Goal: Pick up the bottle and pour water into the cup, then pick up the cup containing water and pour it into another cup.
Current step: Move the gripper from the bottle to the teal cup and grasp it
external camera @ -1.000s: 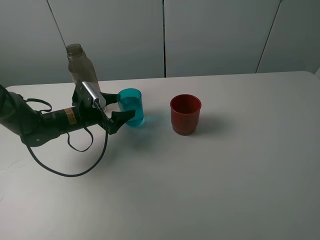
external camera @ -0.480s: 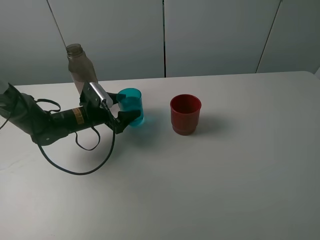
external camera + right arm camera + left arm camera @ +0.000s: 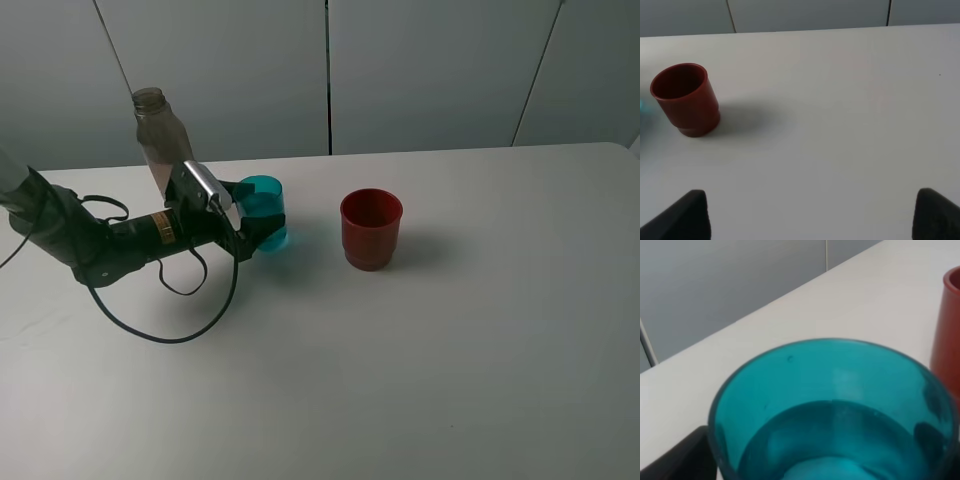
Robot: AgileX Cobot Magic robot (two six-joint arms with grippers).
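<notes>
Bottle [image 3: 160, 135]: standing free, upright.
Teal cup [image 3: 266, 208]: holds water, so the first pour looks done.
Left gripper [image 3: 250, 214]: jaws wide around it, no grip yet.
Red cup [image 3: 371, 228]: second pour left.

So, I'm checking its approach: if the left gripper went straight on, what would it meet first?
The teal cup, right in front, probably between the left gripper's open jaws.

Wide gap btwn cup [image 3: 268, 203], red cup [image 3: 371, 228]
</notes>
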